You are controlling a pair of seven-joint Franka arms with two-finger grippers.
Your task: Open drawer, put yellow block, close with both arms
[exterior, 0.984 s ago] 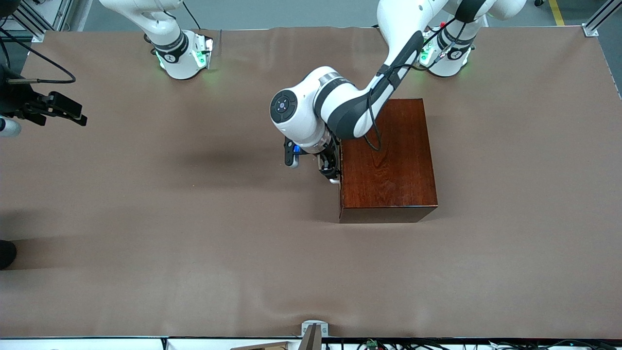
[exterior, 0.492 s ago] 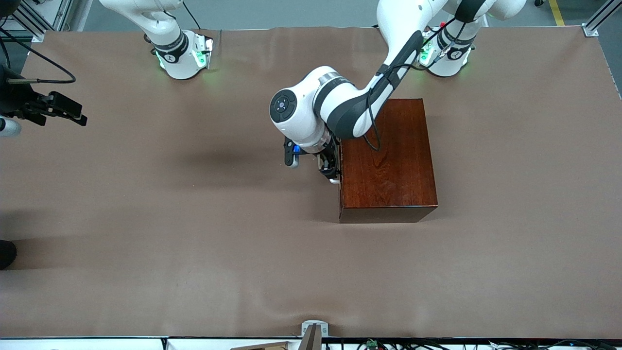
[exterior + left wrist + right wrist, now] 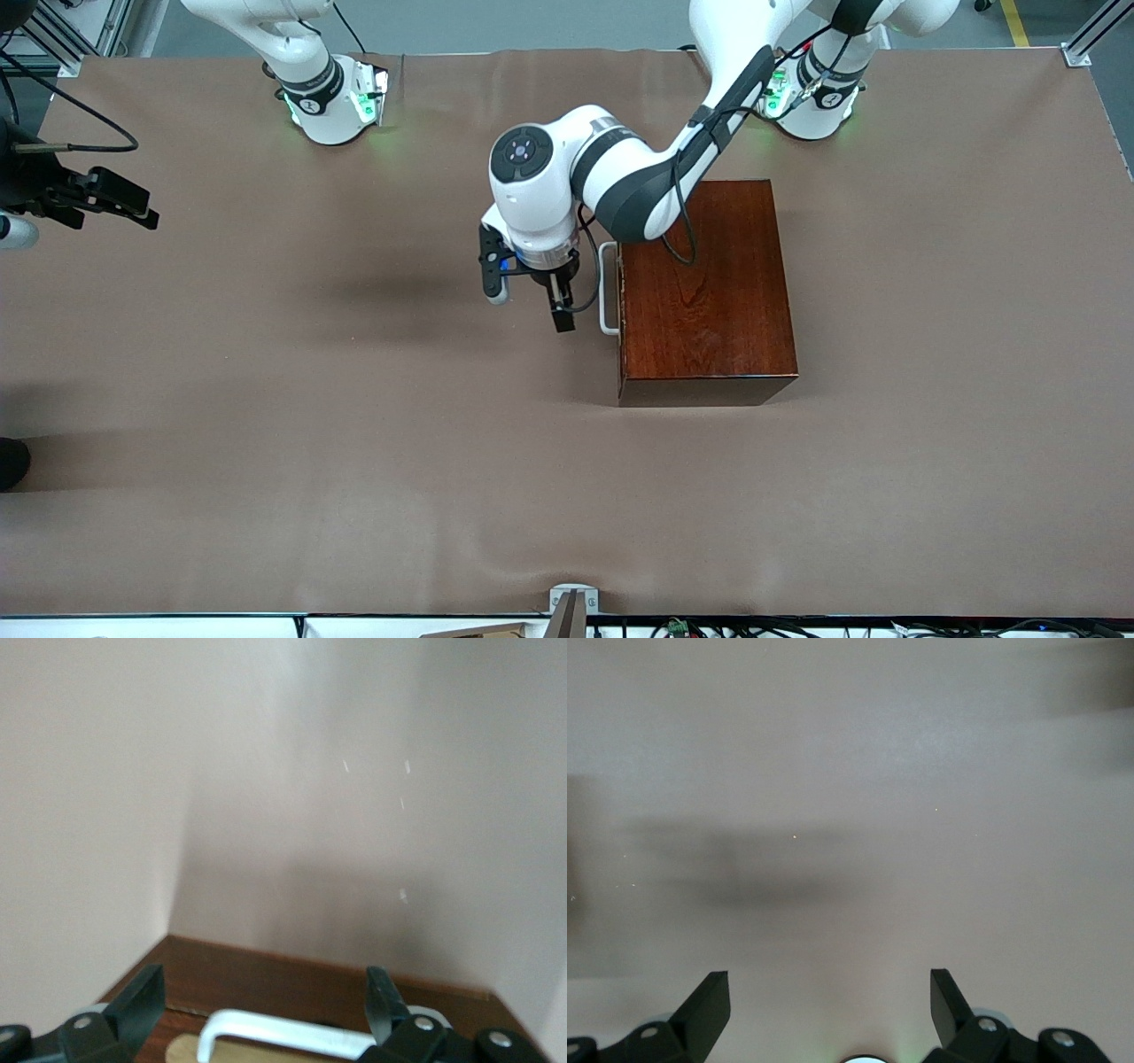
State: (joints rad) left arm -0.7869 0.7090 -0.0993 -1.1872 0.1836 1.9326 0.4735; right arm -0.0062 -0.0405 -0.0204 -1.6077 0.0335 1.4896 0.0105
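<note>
The dark reddish-brown wooden box stands mid-table toward the left arm's end. Its drawer looks shut, and the white U-shaped handle sticks out toward the right arm's end. My left gripper is open and empty, just clear of the handle and not touching it. In the left wrist view the handle and the box's dark wood lie between the open fingers. My right gripper waits, open and empty, above the table's edge at the right arm's end. It also shows in the right wrist view. The yellow block is out of view.
The brown mat covers the table. The two green-lit arm bases stand along the edge farthest from the front camera. A small metal bracket sits at the nearest edge.
My left gripper has come off the drawer handle and moved away from the box toward the right arm's end, with the wrist turned. The whole handle now shows. The right arm has not moved.
</note>
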